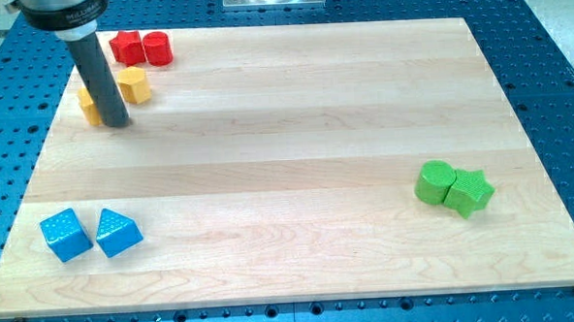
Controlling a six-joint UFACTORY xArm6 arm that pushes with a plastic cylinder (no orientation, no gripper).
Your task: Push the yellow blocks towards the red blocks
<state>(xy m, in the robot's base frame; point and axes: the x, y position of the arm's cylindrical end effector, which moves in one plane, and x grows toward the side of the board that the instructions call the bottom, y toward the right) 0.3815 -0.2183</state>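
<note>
1. We had no gripping hand here: our arm ended in a plain dark rod, so there was nothing to open or close, and my tip (115,123) rested on the wooden board (286,132) near its upper left corner in the view.
2. One yellow block (134,85), with angled sides, sat just above and to the right of the tip. A second yellow block (89,105) sat just left of the tip, partly hidden by the rod, so we could not tell its shape or whether the tip touched it.
3. The two red blocks stood farther up from the tip, touching each other: a red block (127,48) with a notched outline and a red cylinder (158,48) to its right. The yellow pair was near them but not yet against them.
4. We judged the main risk to be the tip sliding up between the two yellow blocks, spreading them apart instead of carrying them.
5. An off-centre push could also spin the left yellow block towards the board's left edge, which lay close by.
6. Too long a push could knock the red blocks off the top edge.
7. Far below the tip lay a blue cube (65,235) and a blue wedge (117,232); well to the right sat a green cylinder (433,182) touching a green star (469,192).
8. The board was pale and smooth, lying on a blue perforated table (545,62).
</note>
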